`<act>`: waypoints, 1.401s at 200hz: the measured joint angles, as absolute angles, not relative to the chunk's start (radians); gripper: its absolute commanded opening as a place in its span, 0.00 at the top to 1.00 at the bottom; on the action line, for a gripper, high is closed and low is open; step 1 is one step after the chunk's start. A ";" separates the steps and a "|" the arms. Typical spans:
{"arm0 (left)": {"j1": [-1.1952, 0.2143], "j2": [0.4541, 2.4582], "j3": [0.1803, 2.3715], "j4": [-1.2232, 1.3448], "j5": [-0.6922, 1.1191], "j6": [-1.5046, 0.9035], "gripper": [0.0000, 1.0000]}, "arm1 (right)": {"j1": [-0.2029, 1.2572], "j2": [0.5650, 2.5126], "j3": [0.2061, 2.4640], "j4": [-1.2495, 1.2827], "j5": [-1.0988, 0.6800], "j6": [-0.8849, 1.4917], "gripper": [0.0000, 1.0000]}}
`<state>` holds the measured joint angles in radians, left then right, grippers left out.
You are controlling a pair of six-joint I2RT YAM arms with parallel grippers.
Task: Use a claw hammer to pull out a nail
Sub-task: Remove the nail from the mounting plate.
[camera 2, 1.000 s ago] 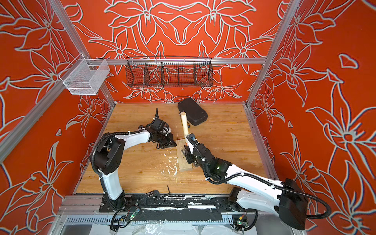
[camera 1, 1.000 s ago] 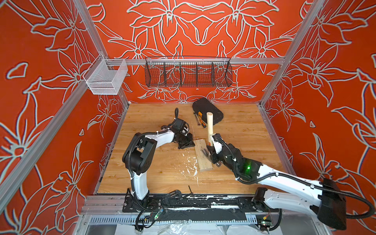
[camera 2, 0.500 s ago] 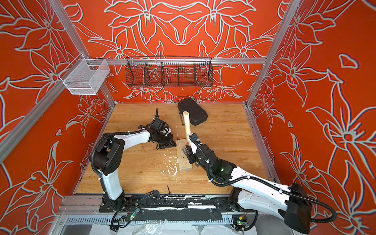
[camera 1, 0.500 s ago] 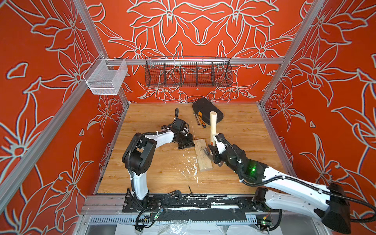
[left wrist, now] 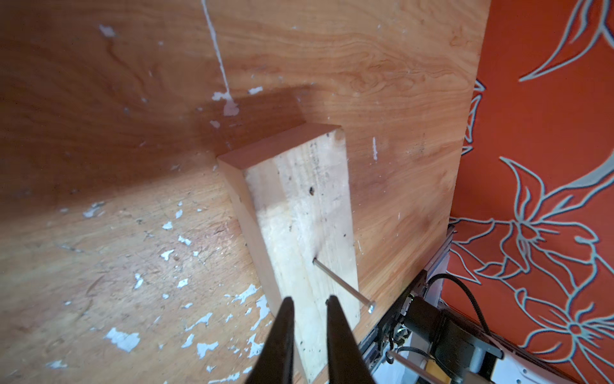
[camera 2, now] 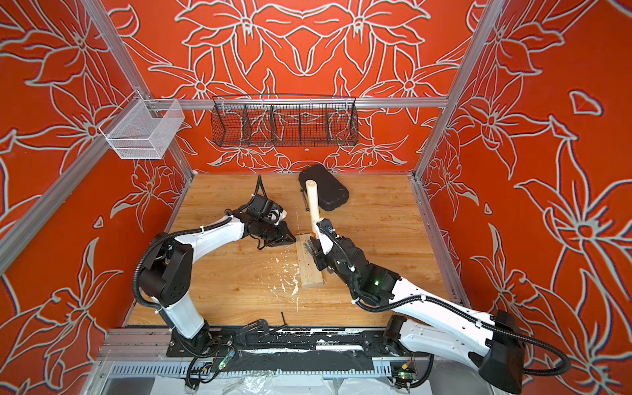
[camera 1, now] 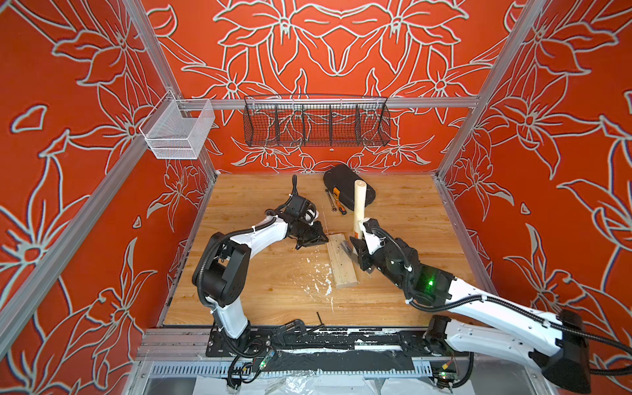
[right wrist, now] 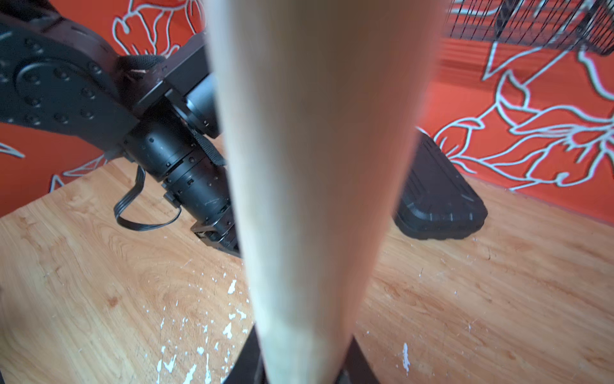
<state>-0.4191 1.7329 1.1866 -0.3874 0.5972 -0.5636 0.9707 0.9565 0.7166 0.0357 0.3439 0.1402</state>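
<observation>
Hammer upright in the right arm's grip, nail still in the block
The right gripper [right wrist: 300, 360] is clenched low on the claw hammer [camera 1: 359, 205], whose handle stands nearly upright, head down at the wood block [camera 1: 342, 268] edge nearer that arm; the nail [left wrist: 342, 282] leans out towards the same side, its head bare. The left gripper [left wrist: 310, 301] hovers over the block, jaws slightly parted, empty. The right wrist hides the claw, so its gap to the nail is unclear

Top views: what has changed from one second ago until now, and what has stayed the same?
The claw hammer swung its free handle end slightly toward the robot's right, carried by the right gripper, shut on it. The left gripper opened a little. The wooden block and the black case stayed in place.
</observation>
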 measured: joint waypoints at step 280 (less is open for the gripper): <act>-0.455 1.228 0.789 -0.145 0.446 -0.377 0.52 | 0.862 1.283 1.101 -0.107 0.215 0.157 1.00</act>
